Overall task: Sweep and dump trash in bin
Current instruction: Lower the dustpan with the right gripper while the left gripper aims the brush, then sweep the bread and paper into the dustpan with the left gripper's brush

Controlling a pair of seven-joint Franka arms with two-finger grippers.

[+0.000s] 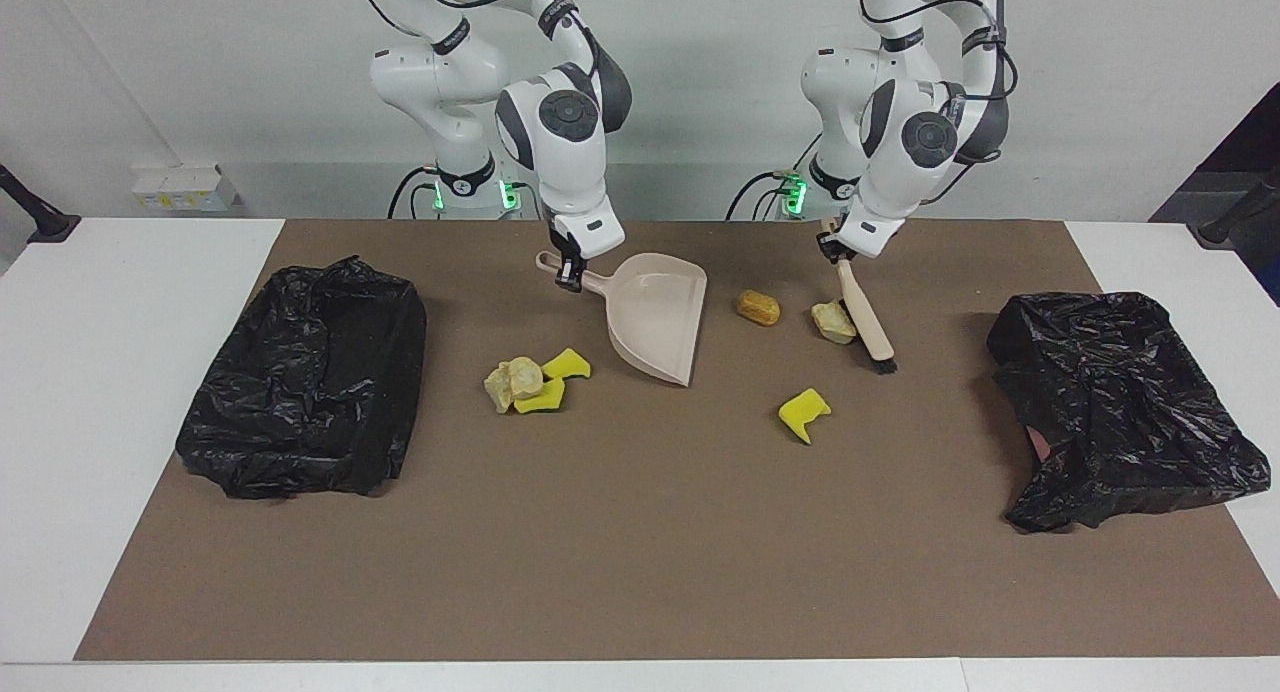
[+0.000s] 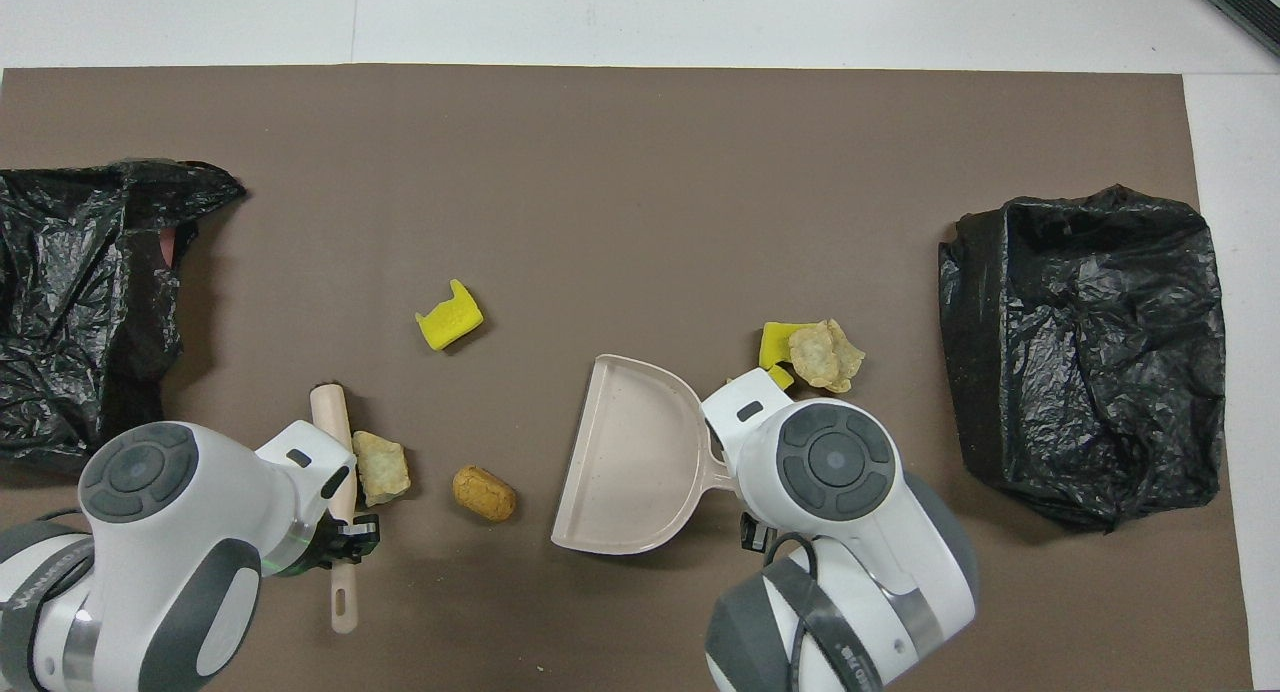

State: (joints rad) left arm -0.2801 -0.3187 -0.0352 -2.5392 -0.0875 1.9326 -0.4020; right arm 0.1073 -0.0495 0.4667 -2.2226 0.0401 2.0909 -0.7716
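Note:
My right gripper (image 1: 570, 270) is shut on the handle of the beige dustpan (image 1: 655, 312), whose open lip faces the left arm's end of the table. An orange-brown lump (image 1: 758, 307) lies beside that lip. My left gripper (image 1: 836, 254) is shut on the pale brush (image 1: 866, 324), slanted down to the mat. The brush touches a beige foam lump (image 1: 833, 321). A yellow sponge piece (image 1: 803, 413) lies farther out. Another beige lump (image 1: 515, 380) with yellow pieces (image 1: 565, 364) sits beside the dustpan toward the right arm's end. In the overhead view the right wrist hides its fingers.
Two bins lined with black bags stand on the brown mat (image 1: 640, 572): one bin (image 1: 310, 402) at the right arm's end, the other bin (image 1: 1120, 402) at the left arm's end. White table (image 1: 120, 372) flanks the mat.

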